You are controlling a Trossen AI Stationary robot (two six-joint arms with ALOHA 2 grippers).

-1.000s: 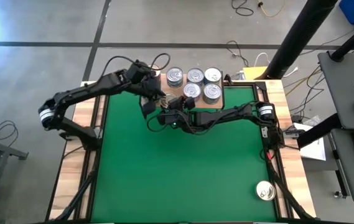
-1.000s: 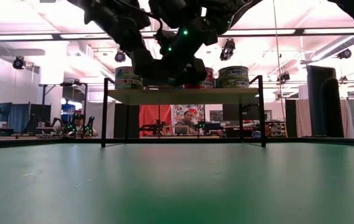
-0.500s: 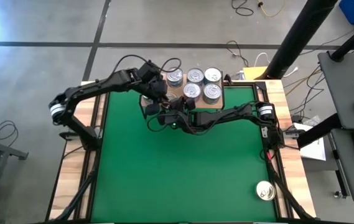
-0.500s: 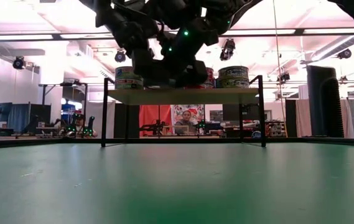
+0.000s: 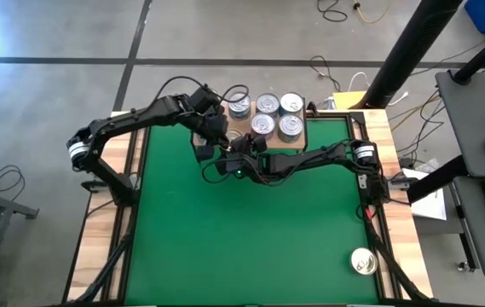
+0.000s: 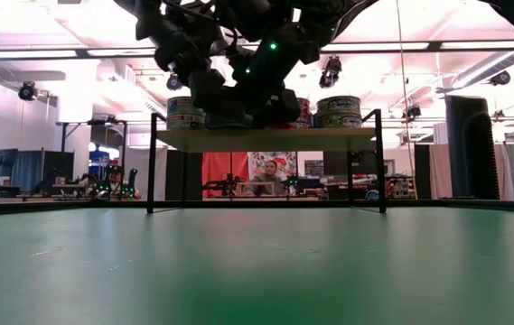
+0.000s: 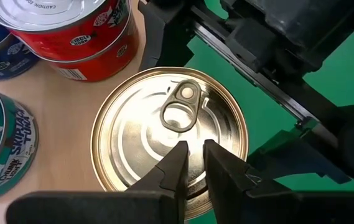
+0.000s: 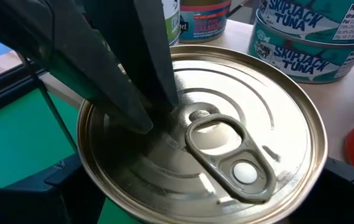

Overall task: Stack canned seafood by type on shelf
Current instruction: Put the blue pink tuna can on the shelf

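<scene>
A gold-topped can (image 7: pixel 133 137) (image 8: pixel 257 106) with a pull tab stands upright on the shelf (image 5: pixel 303 118) (image 6: pixel 266 139), at the near left part of the light-wood board. My left gripper (image 7: pixel 193 155) (image 5: pixel 216 139) hangs over its lid, fingers shut. My right gripper (image 8: pixel 195 208) (image 5: pixel 233 149) comes in level from the table's right and is open around that can. Further cans stand on the board: red ones (image 7: pixel 77 37), teal tuna ones (image 8: pixel 313 31) (image 7: pixel 2 143), and silver-topped ones (image 5: pixel 267 104). In the low view both grippers hide the gold can. My left gripper touches the can's lid (image 8: pixel 183 124) just beside the pull tab with its shut fingertips (image 8: pixel 158 93), coming from above and slanting down. My right gripper has the can's side wall between its two open fingers (image 7: pixel 164 37) (image 7: pixel 301 143), one on each side, level, from the right. The can sits upright on the board.
One more can (image 5: pixel 362 261) lies apart on the green mat near the table's near right corner. The two arms cross closely at the shelf's near left part. Stacked cans (image 6: pixel 338 110) crowd the board's right half. A wooden border frames the mat.
My left gripper has moved a little down toward the can, ending over its lid. My right gripper and the can have stayed in place.
</scene>
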